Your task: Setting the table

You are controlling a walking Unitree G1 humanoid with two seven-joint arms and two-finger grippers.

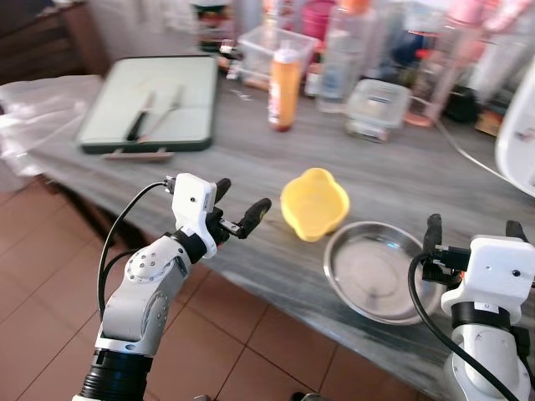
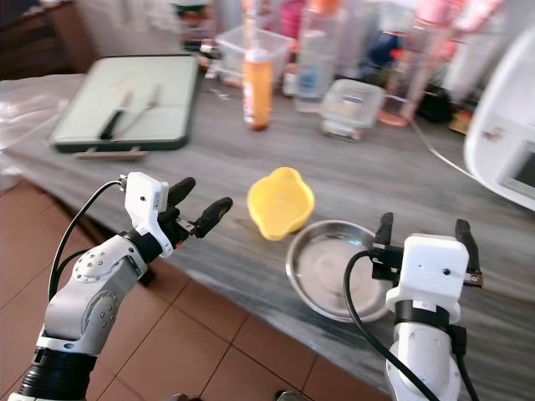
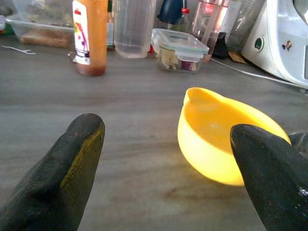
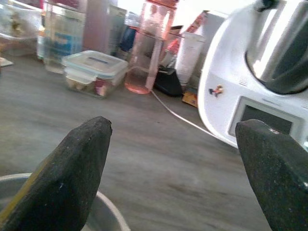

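The left gripper hovers at the counter's near edge, fingers spread and empty, aimed at one yellow bowl lying tilted just beside one steel plate. The right gripper, also spread wide, hangs at that plate's right side. Beyond stand an orange sauce bottle, a lidded food container and a green tray (holding two utensils).
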